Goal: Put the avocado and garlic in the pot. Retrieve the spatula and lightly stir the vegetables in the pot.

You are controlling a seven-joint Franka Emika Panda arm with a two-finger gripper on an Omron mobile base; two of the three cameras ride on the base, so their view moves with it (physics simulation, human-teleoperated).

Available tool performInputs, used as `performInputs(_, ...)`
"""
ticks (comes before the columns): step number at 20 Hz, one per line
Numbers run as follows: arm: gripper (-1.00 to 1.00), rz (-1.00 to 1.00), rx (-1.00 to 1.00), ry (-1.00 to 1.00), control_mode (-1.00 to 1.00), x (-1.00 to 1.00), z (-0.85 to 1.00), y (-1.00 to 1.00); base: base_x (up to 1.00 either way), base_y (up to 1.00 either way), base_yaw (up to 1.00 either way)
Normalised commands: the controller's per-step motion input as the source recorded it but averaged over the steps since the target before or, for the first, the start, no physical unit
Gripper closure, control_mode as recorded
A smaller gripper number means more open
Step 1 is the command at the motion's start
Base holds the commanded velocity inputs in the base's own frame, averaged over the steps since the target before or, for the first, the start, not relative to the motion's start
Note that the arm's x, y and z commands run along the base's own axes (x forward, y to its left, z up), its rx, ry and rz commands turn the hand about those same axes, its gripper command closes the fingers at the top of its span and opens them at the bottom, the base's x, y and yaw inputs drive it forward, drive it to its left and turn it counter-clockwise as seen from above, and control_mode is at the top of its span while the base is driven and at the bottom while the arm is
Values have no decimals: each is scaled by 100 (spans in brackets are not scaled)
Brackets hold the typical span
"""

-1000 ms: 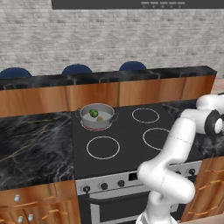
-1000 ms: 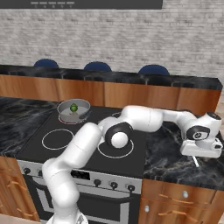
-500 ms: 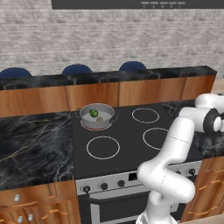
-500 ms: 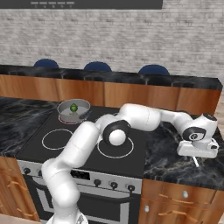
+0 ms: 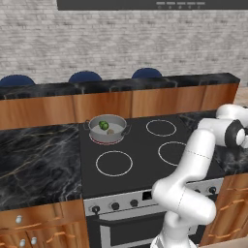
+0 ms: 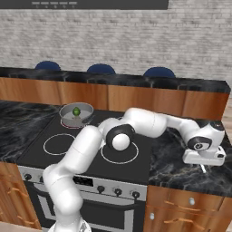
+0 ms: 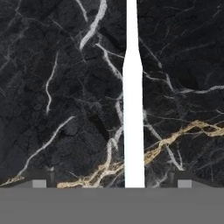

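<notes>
On the black marble desk (image 6: 172, 167) to the right of the stove, the spatula (image 7: 133, 109) is seen lying flat, its pale length running from twelve to six o'clock in the hand view, the narrow part toward twelve and the broader part toward six. The hand (image 7: 111, 183) is held directly above it, pointing down, with its two fingertips (image 7: 39, 183) set wide apart at either side of the spatula and nothing gripped between them. No contact between fingertips and spatula can be made out. In the right base view the hand (image 6: 204, 157) is found at about four o'clock, low over the desk, with a thin pale sliver of the spatula (image 6: 203, 168) showing beneath it.

The pot (image 5: 107, 129) is placed on the rear left burner of the black cooktop (image 5: 145, 155), well apart from the hand, at about ten o'clock in the left base view. Inside it the avocado (image 5: 103, 125) and the garlic (image 5: 111, 131) are seen side by side. Between pot and hand the three other burner rings are bare; the arm's own elbow (image 6: 120, 138) is stretched across the cooktop in the right base view. A raised wooden ledge with a dark marble top (image 5: 121, 87) runs behind the stove, with three blue chair backs (image 5: 85, 76) beyond it and a grey brick wall (image 5: 121, 43) behind.
</notes>
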Motion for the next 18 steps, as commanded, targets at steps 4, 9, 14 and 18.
performInputs(4, -100, 0, -4, -12, -100, 0, -24, 1, 0, 0, 0)
performInputs(9, -100, 0, -2, -6, -100, 0, -18, 8, 0, 0, 0)
performInputs(14, -100, 0, -13, -15, -100, 0, -5, 15, 0, 0, 0)
performInputs(18, -100, 0, -3, -4, -100, 0, -1, 8, 0, 0, 0)
